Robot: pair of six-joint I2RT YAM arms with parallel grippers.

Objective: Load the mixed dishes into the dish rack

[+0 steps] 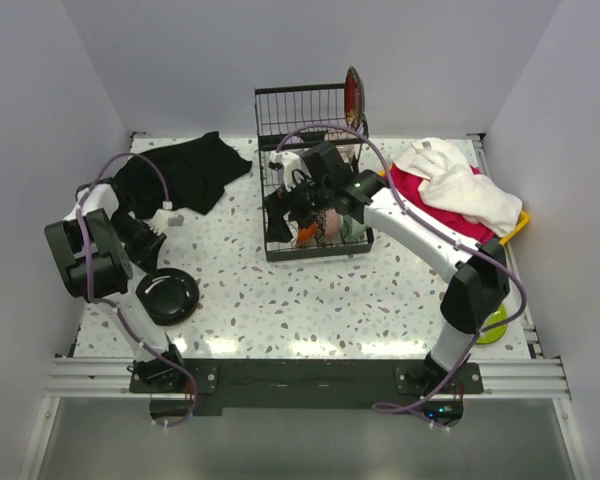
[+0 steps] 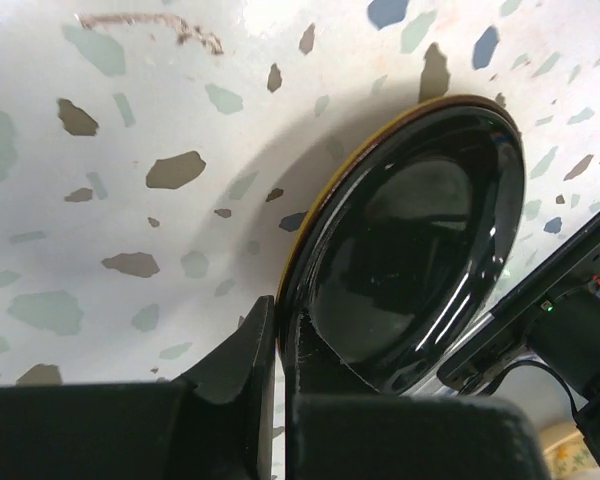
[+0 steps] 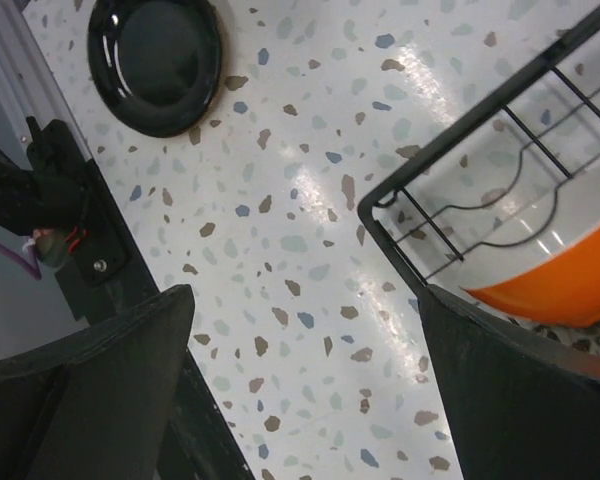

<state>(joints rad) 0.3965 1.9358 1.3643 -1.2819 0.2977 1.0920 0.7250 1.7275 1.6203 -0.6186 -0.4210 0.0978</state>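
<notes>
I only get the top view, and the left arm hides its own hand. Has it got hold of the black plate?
Observer: Yes. The left wrist view shows the left hand shut on the black plate at its rim.
Operator: Is the right hand carrying anything?
Observer: No. Its wrist view shows the right hand open and empty, near a corner of the dish rack.
Operator: What's in that corner?
Observer: An orange bowl, white inside, sitting in the rack.

The right arm hides most of the rack's contents and most of the lime plate. The orange bowl runs off the picture's edge. Left fingers hide the black plate's near rim.
</notes>
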